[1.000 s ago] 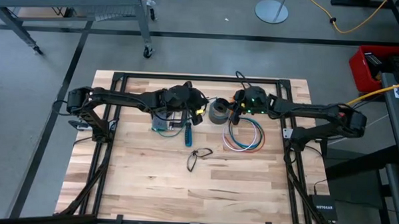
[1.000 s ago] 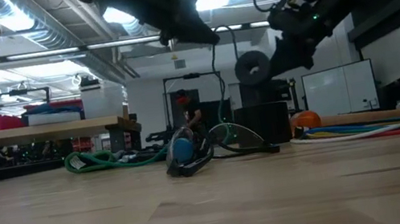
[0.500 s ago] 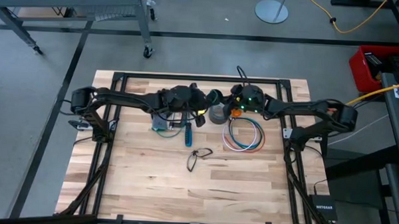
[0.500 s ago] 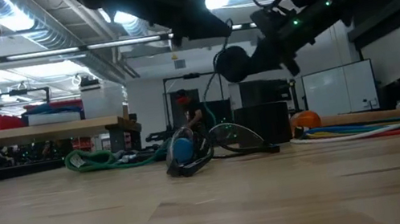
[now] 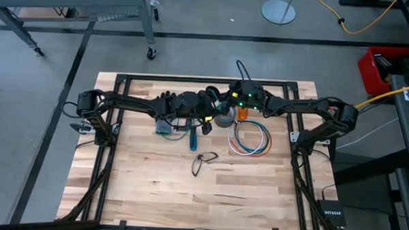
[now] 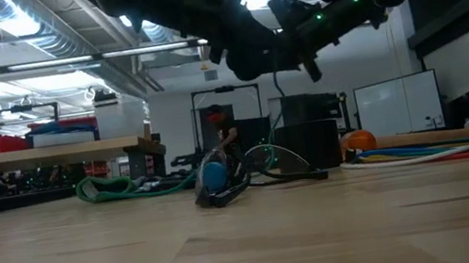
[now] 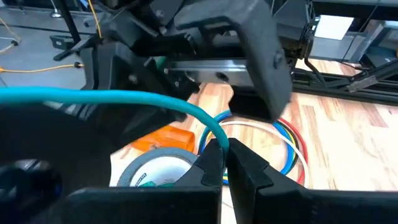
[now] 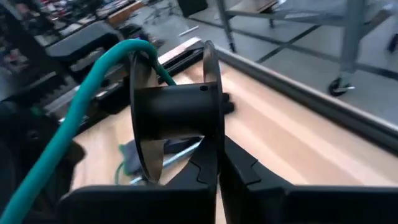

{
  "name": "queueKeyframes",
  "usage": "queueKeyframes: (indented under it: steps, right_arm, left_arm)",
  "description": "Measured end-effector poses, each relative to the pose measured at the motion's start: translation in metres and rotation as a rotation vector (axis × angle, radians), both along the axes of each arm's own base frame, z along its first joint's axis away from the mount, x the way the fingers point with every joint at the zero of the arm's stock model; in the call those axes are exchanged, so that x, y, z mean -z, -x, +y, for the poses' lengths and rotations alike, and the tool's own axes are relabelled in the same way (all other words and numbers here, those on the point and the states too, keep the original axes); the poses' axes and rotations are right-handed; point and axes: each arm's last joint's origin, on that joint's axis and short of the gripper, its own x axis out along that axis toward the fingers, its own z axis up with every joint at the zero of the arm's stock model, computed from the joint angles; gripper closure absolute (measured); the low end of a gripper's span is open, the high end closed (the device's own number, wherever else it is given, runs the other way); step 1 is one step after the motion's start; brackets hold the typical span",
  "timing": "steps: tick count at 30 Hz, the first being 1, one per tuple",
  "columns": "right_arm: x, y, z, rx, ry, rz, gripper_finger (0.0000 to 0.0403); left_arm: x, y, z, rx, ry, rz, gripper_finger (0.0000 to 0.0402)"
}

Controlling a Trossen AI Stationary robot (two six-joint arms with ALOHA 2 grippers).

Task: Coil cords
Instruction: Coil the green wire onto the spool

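Beside the tape roll (image 5: pixel 224 116), the cords (image 5: pixel 251 139) lie ringed, unobstructed.

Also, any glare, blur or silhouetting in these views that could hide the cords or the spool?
Low view: ceiling lights behind leave both arms as dark silhouettes; the cords stay readable. Right wrist view: the black spool and teal cord are fairly sharp, the background blurred. Left wrist view: near parts blurred, the grey tape roll clearer. High view: evenly lit.

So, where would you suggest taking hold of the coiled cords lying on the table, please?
Probably from above, on the outer arc of the cords, the side away from the grey tape roll. They lie flat in a loose ring with bare wood around that arc, so fingers could straddle the bundle there.
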Motion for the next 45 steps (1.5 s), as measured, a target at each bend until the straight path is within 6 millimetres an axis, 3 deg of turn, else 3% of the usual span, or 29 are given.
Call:
queueKeyframes:
  steps: [8, 17, 23, 38, 45]
  right_arm:
    - [0.014, -0.008, 0.011, -0.03, -0.013, 0.126, 0.0402]
    - [-0.001, -0.013, 0.009, -0.032, 0.047, -0.027, 0.0402]
    - [-0.009, -0.013, 0.007, -0.045, 0.069, -0.094, 0.0402]
    - [-0.038, 0.031, -0.004, -0.148, -0.015, -0.041, 0.0402]
    - [-0.039, 0.049, 0.005, -0.229, -0.058, 0.081, 0.0402]
  left_arm:
    - [-0.001, 0.001, 0.001, -0.01, 0.005, -0.002, 0.0401]
    - [0.0, 0.001, -0.002, -0.02, 0.04, 0.005, 0.0401]
    - [0.009, 0.005, -0.005, -0.035, 0.05, 0.11, 0.0401]
    - [0.019, 0.012, -0.002, -0.162, -0.071, 0.26, 0.0401]
    - [0.019, 0.012, -0.001, -0.172, -0.123, 0.276, 0.0401]
